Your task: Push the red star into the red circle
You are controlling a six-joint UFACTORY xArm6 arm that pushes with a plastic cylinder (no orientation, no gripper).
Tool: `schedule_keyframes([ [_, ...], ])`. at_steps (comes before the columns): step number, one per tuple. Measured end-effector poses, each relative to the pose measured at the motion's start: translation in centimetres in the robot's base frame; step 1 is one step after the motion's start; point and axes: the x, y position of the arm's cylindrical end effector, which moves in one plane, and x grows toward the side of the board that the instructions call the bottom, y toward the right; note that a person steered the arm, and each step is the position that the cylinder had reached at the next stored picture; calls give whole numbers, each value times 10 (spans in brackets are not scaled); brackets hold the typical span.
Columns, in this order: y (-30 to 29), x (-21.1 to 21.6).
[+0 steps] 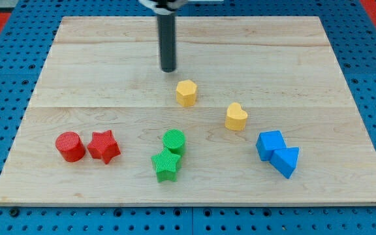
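The red star (104,146) lies at the view's lower left, right beside the red circle (70,146), which is on its left; the two look to be touching. My tip (168,69) is near the view's top centre, far up and to the right of both red blocks, and just up and left of the yellow hexagon (187,93).
A yellow heart (235,117) lies right of centre. A green circle (173,141) and a green star (166,164) sit together at the bottom centre. A blue cube (269,144) and a blue triangle (286,161) sit at the lower right. The wooden board (77,59) ends in blue pegboard.
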Motion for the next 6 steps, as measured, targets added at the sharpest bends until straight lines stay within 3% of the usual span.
schedule_keyframes([
  [1, -35, 66],
  [2, -20, 96],
  [6, -23, 121],
])
